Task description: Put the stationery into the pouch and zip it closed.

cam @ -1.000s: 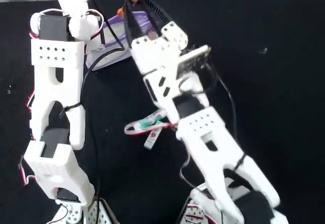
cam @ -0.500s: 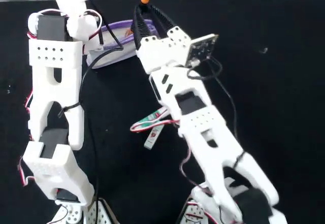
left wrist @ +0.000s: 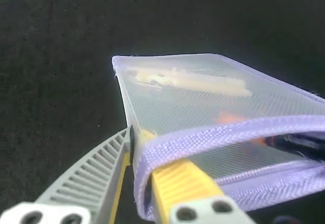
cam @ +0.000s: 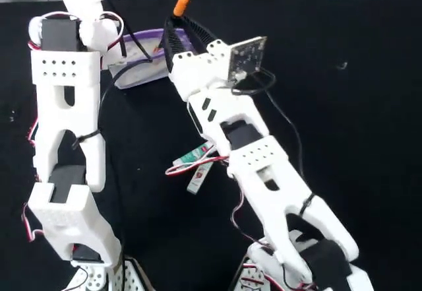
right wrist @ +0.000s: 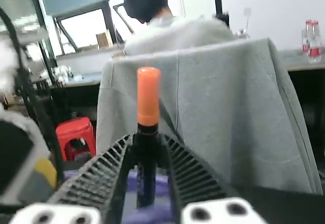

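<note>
The pouch [cam: 144, 59] is clear mesh with purple trim and lies at the table's far left. My left gripper [cam: 124, 53] is shut on its rim. In the left wrist view the pouch [left wrist: 203, 102] is held up by that corner in the gripper [left wrist: 139, 150], and a pale stick [left wrist: 193, 81] and something orange [left wrist: 231, 118] show through the mesh. My right gripper [cam: 179, 26] is shut on a black marker with an orange cap [cam: 180, 5], upright just above the pouch's right end. In the right wrist view the marker [right wrist: 148, 102] stands between the fingers [right wrist: 117, 163].
A green-and-white pen [cam: 196, 154] and a small white item [cam: 196, 180] lie mid-table, partly under the right arm. The black table [cam: 356, 106] stretches bare to the right. The left arm's white links [cam: 66, 106] stand along the left side.
The right gripper with the marker swung right, then came back left and lower over the pouch. The left arm shifted slightly left, still holding the pouch.
</note>
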### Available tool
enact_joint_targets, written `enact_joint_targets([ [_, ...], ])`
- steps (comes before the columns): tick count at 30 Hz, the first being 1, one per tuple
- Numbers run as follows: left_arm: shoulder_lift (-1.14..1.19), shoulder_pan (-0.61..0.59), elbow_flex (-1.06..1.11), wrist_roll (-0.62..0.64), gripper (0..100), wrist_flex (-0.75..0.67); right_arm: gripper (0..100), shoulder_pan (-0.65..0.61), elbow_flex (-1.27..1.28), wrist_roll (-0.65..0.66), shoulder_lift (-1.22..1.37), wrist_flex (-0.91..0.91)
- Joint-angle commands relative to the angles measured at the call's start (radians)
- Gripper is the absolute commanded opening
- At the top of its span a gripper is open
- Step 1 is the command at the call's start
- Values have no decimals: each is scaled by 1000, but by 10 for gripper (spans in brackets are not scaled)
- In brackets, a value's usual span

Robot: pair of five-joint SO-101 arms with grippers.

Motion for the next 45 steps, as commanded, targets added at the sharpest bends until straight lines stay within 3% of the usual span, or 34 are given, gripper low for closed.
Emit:
enact_joint_targets([
  [1,21,-24,-12,12,28,-12,191,-11,-64,-8,4,2],
  [4,18,-22,-12,12,28,-17,253,-11,-68,-2,1,3],
  [9,18,-25,-13,34,28,-20,254,-11,-65,0,-59,31],
  [12,25,-27,-42,32,28,-23,254,-5,-96,0,-165,167],
  [17,26,-104,-97,28,28,-18,254,55,-211,25,-394,540],
  [24,28,-226,-142,25,28,-25,254,64,-300,342,-576,1040],
  [30,29,-252,-131,8,28,-61,254,63,-153,589,-585,1353],
  [34,29,-254,-136,6,28,-78,254,61,36,730,-582,1361],
  [39,46,-260,-133,5,28,-112,254,-43,271,865,-579,1269],
  [45,107,-314,-159,3,28,-167,253,-133,352,888,-533,1209],
])
